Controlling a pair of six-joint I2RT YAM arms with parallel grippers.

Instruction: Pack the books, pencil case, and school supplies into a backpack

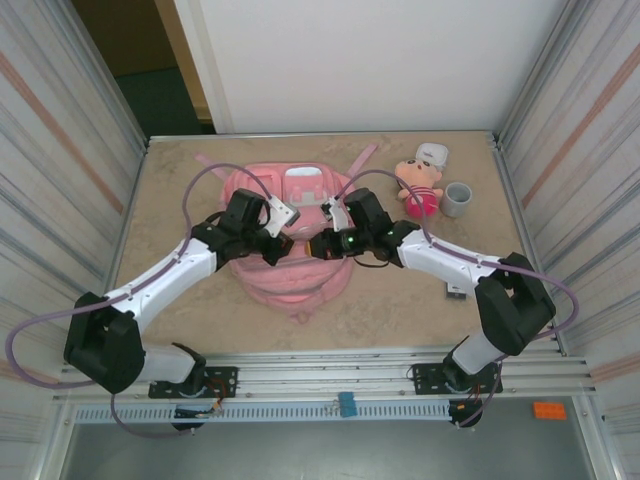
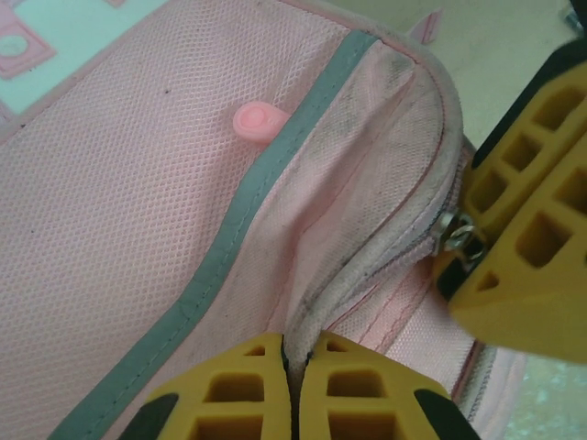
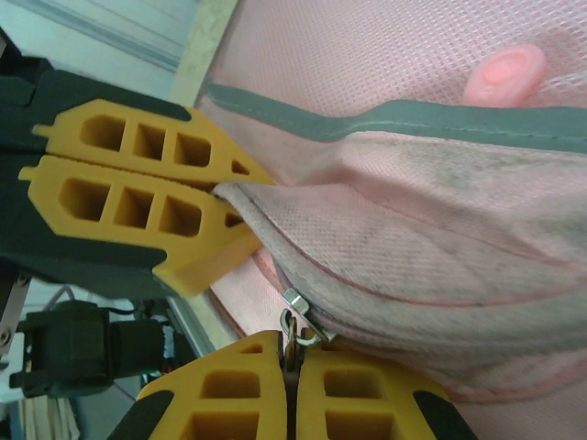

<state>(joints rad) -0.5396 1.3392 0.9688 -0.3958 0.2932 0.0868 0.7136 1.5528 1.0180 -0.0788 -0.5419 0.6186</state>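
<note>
The pink backpack (image 1: 290, 285) lies flat in the middle of the worktop (image 1: 180, 300). The left tool (image 2: 292, 353), pressed together, pinches a fold of the backpack's fabric beside the zip. Seen from above, the right tool (image 3: 292, 353) sits at the left tool's 3 o'clock, clamped on the metal zipper pull (image 3: 298, 316). A plush doll (image 1: 420, 185) sits at the backpack's 2 o'clock.

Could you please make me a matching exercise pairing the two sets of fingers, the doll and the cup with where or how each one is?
1. left fingers
2. right fingers
3. doll
4. cup

A. grey, upright
B. shut on the zipper pull
C. shut on a fold of the backpack
D. between backpack and cup

Pairs: 1-C, 2-B, 3-D, 4-A
</note>
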